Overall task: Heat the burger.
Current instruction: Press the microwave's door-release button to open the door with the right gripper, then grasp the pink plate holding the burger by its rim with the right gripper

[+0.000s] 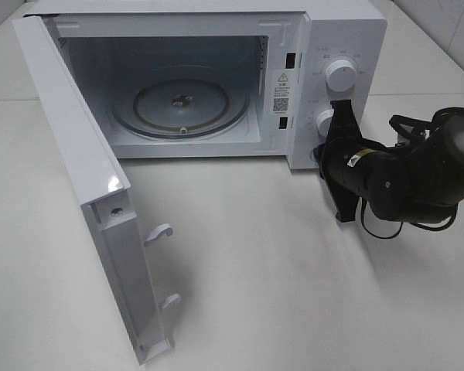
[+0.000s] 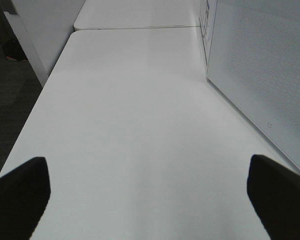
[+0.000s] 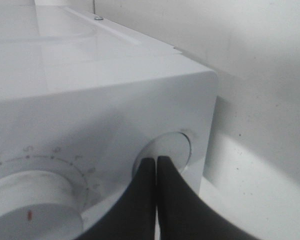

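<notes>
White microwave door (image 1: 77, 178) gapes; right hand (image 3: 156, 161) closed against round button (image 3: 173, 146), left hand (image 2: 150, 192) spread.

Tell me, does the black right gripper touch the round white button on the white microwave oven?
Touching. In the right wrist view the right gripper, tips shut, meets the round white button with no gap.

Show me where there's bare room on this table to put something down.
The widest bare table stretch lies before the microwave, between its open door and the right gripper. The glass turntable inside is bare too. Crowded only by the knobs, where that gripper sits.
</notes>
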